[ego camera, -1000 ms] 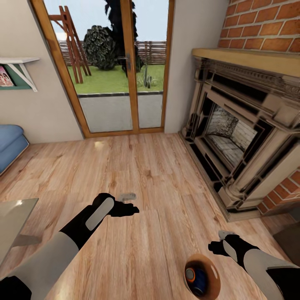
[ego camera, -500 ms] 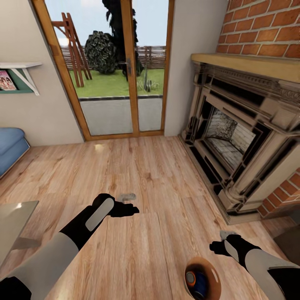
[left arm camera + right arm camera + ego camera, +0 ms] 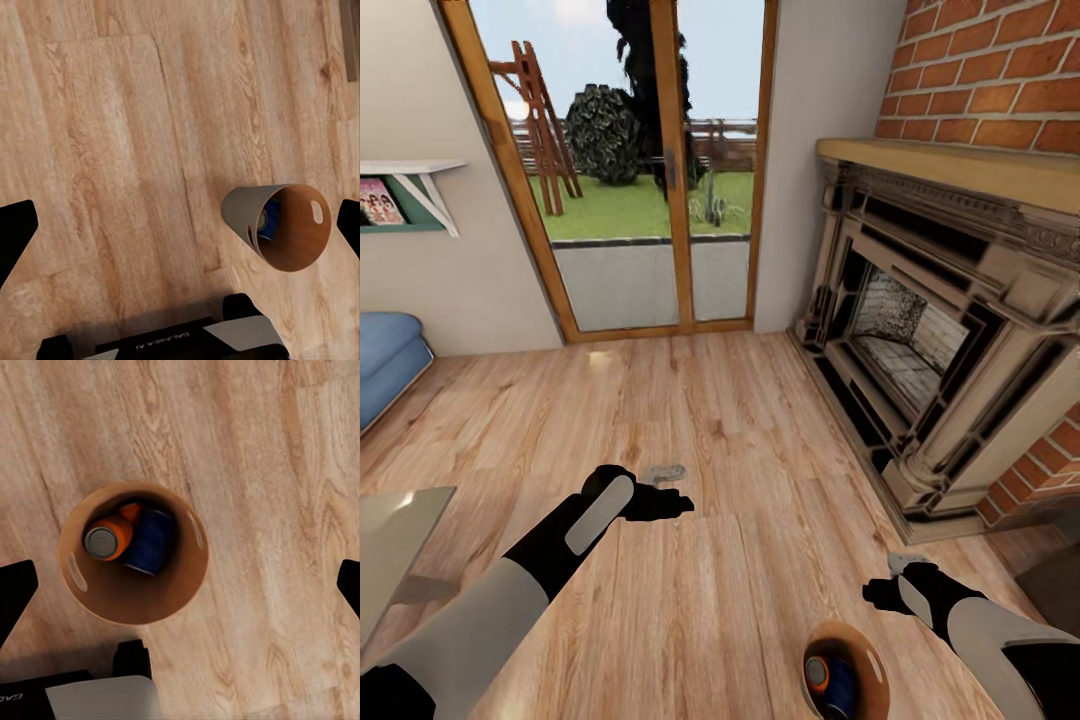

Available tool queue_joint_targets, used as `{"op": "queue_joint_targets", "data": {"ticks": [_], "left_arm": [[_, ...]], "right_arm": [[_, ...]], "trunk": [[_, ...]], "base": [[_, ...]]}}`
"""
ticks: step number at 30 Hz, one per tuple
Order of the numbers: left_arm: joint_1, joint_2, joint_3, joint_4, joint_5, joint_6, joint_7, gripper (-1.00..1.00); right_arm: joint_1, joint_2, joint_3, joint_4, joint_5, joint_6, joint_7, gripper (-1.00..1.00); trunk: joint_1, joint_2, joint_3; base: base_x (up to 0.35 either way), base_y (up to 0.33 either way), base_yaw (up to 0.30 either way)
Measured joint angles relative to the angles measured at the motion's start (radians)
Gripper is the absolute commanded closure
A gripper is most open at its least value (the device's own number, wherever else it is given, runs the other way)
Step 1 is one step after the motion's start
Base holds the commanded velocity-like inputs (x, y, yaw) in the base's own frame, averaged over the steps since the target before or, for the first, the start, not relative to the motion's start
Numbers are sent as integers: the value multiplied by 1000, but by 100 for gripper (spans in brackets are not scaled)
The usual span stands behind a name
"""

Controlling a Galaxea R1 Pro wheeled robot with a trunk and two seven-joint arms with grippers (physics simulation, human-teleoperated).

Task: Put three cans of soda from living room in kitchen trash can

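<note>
Showing two orange cans point(image 3: 107, 540), blue can point(image 3: 149, 540) in bin point(image 3: 150, 607) | both claws wide

Trash can point(image 3: 847, 672) stands on the floor point(image 3: 720, 420), near right, just beside the right claw point(image 3: 882, 590). In it: three soda cans point(image 3: 127, 540), lying touching. Left claw point(image 3: 675, 503) ahead over bare floor, well apart from the can. Fireplace point(image 3: 940, 340) to the right; glass doors point(image 3: 650, 170) at the far wall; shelf point(image 3: 410, 185) and couch point(image 3: 385, 355) on the left.
</note>
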Motion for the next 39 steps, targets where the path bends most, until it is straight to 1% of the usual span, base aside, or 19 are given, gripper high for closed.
{"op": "queue_joint_targets", "data": {"ticks": [18, 25, 31, 34, 37, 39], "left_arm": [[0, -1, -1, 2, -4, 0, 0, -100], [-1, -1, -1, 41, -5, 0, 0, -100], [3, 0, -4, 137, -5, -13, -2, -100], [4, 0, -7, 213, -6, -37, -8, -100], [4, -1, -13, 267, -6, -54, -13, -100], [5, -1, -24, 317, -6, -74, -21, -100]], "right_arm": [[1, 3, 0, -7, 0, -1, -5, -100], [1, 1, 0, -9, 0, -1, -7, -100], [2, 3, 0, -9, 0, -1, -8, -100], [10, 3, 0, -10, 0, -3, -8, -100], [13, 2, 0, -11, 0, -15, -8, -100], [14, 2, 0, -10, 0, -31, -8, -100]], "trunk": [[-69, 126, 61], [-96, 175, 93], [-119, 217, 121], [-130, 238, 135], [-142, 259, 149], [-150, 273, 159]], "base": [[0, 0, 0], [0, 0, 0], [0, 0, 0], [0, 0, 0], [0, 0, 0], [0, 0, 0]]}}
